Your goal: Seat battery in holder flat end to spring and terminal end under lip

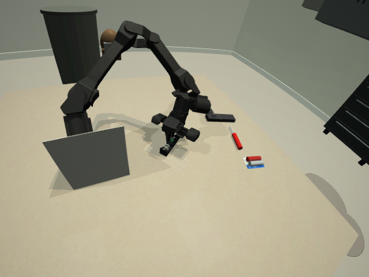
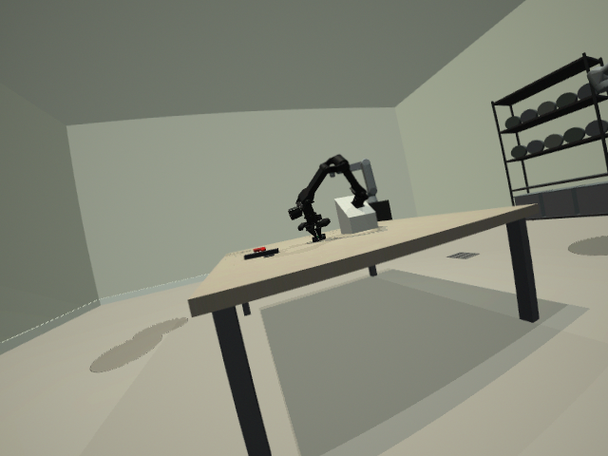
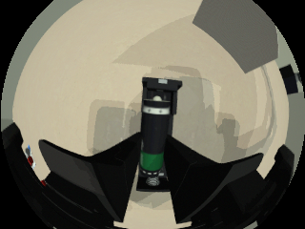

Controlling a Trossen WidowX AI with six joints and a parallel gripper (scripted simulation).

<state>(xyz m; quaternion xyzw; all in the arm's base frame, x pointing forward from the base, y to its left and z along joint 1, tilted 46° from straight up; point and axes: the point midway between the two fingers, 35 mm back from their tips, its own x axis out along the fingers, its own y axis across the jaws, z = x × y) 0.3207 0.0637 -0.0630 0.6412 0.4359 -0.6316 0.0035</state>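
Both fingers of the gripper (image 3: 152, 181) clamp the battery (image 3: 154, 136) at its green band. Its far end extends beyond the fingertips over the holder (image 3: 159, 88).

Bare workshop-like room, plain grey-green walls, black metal shelving rack (image 2: 549, 132), dark drawer cabinet (image 1: 353, 125), wooden work table (image 2: 417, 236).
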